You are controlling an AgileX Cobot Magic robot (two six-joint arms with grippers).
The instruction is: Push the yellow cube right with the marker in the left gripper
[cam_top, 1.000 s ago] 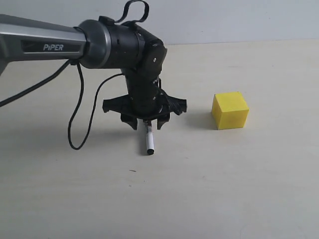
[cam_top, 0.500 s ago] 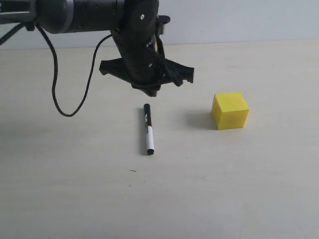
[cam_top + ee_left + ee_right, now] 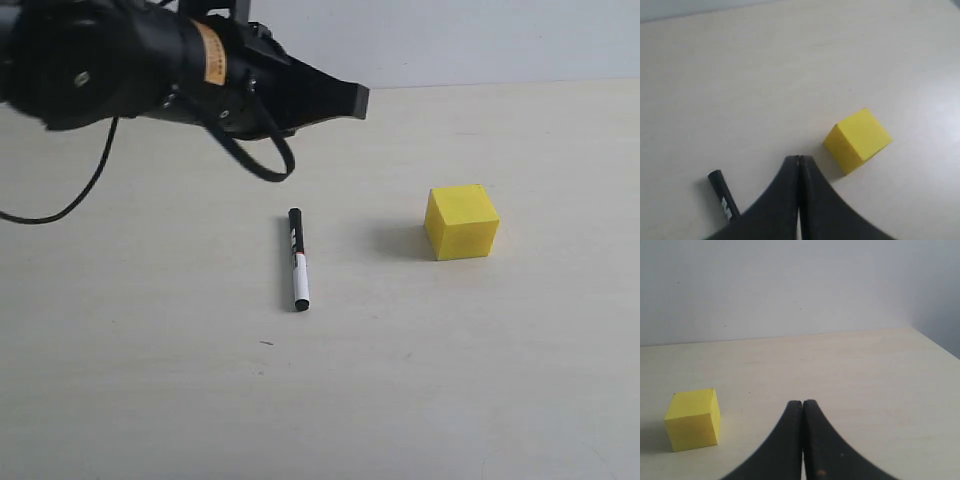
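Left gripper is up off the tabletop, its fingers pressed flat together with nothing between them. The marker is not in that grip: it lies flat on the tabletop by itself, running near to far, black cap at the far end and white barrel toward the near end. The exterior view shows the left arm as a dark blur at the far left, above the marker and on its far-left side, well clear of it. The yellow cube sits to the right of the marker, apart from it, with bare tabletop between them. From the left wrist camera, the cube shows just past the closed fingertips, and only the marker's black end and a bit of print peek out beside one finger. On the other side, the right gripper also has its fingers closed on each other, empty, with the cube resting off to one side of them, not touching.
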